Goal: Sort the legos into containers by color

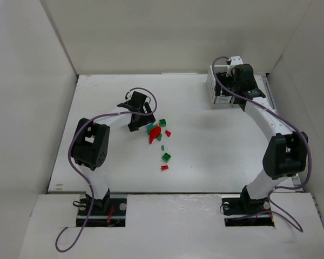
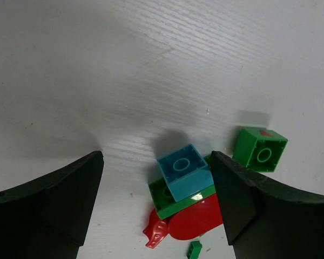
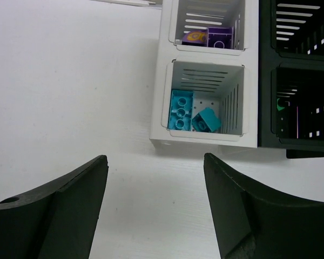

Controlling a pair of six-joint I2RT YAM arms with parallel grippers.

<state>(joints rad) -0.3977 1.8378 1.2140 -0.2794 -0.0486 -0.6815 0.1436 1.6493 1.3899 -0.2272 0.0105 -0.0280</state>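
A heap of legos (image 1: 155, 133) lies mid-table. The left wrist view shows a teal brick (image 2: 184, 170) on top of a green plate (image 2: 173, 200), over a red piece (image 2: 197, 220). My left gripper (image 2: 156, 162) straddles this heap with its jaws open. The right finger (image 2: 232, 194) is close beside the teal brick and the left finger stands well clear. A green brick (image 2: 261, 148) sits just beyond. My right gripper (image 3: 155, 162) hangs open and empty before the white container (image 3: 205, 141). That container holds teal bricks (image 3: 181, 110), and a purple brick (image 3: 220, 38) lies in the compartment behind. The black container (image 3: 267, 108) adjoins it.
Loose bricks lie scattered toward the near side of the heap: a green one (image 1: 166, 157), another green one (image 1: 164, 168) and a red one (image 1: 168, 133). The containers (image 1: 215, 89) stand at the back right under my right arm. White walls enclose the table.
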